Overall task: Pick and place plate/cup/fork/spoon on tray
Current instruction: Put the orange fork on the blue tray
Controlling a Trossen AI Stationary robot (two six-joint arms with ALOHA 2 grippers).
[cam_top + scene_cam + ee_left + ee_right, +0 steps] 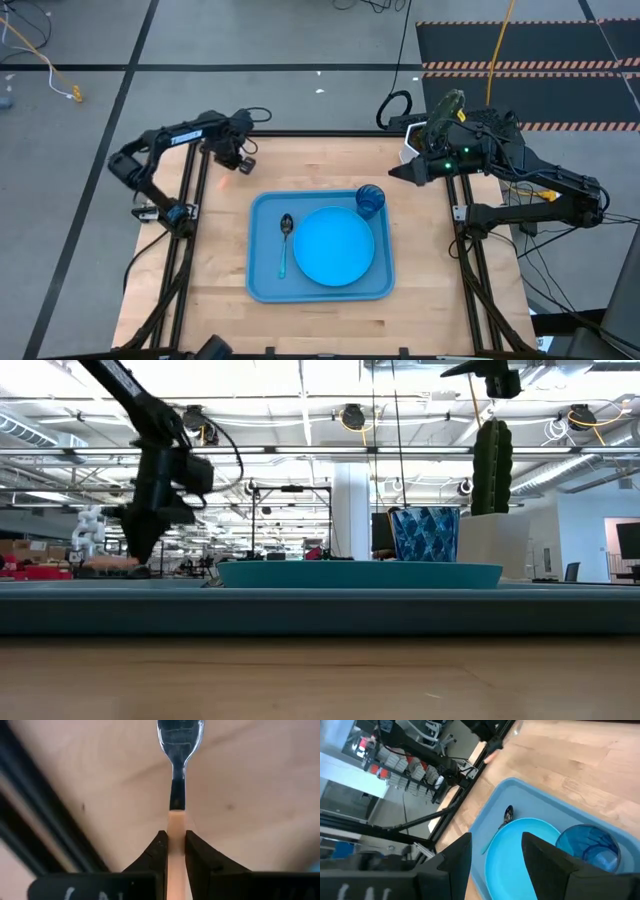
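Note:
The orange-handled fork [179, 750] is held by my left gripper [176, 836] at the table's far left, left of the tray [262, 285]; in the high view the gripper [238, 165] stands over the fork [224, 183]. The sky-blue plate [333, 245] lies flat in the tray, and the dark-blue cup [370, 200] stands in the tray's far right corner. The spoon [285, 238] lies in the tray left of the plate. My right gripper [492, 865] hangs open, raised near the table's far right edge, holding nothing. My left gripper pinches the fork's orange handle [176, 820] between its two fingers [159, 851], close to where the handle meets the dark neck. The fingers come from above, pointing down, and lie across the handle. The fork lies about level; whether it touches the table I cannot tell.
A white pot [495, 545] with a cactus [492, 465] stands at the table's far right, below my right arm. Bare wood lies left of the tray and along the table's near edge [320, 325]. Black frame rails [190, 250] run along both sides.

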